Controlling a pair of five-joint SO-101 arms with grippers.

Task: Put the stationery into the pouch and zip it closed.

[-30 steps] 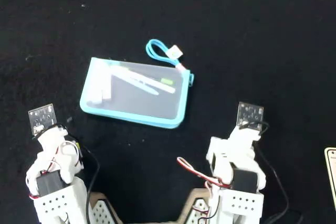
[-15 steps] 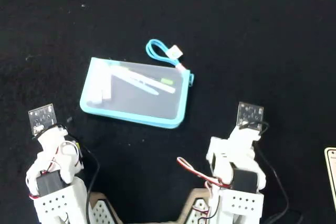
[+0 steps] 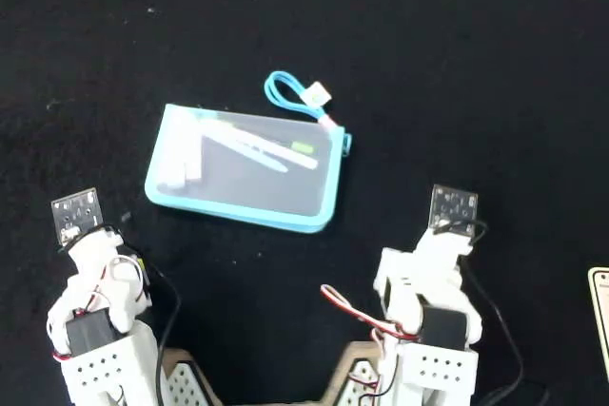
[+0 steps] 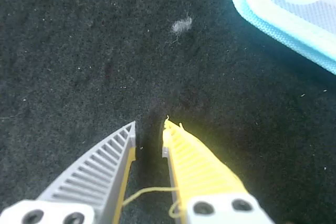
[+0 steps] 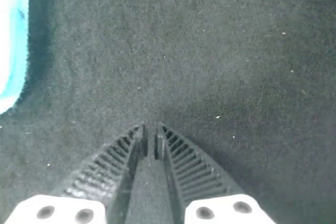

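Lying flat on the black cloth (image 3: 495, 83), the light-blue pouch (image 3: 238, 199) shows the stationery (image 3: 264, 145) through its clear face.
A blue strap loop (image 3: 282, 92) with a white tag curls off the pouch's far corner, towards the back of the table. The left gripper (image 4: 149, 126) sits near the pouch's left corner, apart from it; its grey and yellow fingers are drawn together to a thin slit, pinching nothing, tips over bare cloth beside a speck of lint (image 4: 181, 24). The right gripper (image 5: 151, 126) is to the right of the pouch, well apart from it, its black fingers nearly touching, holding nothing.
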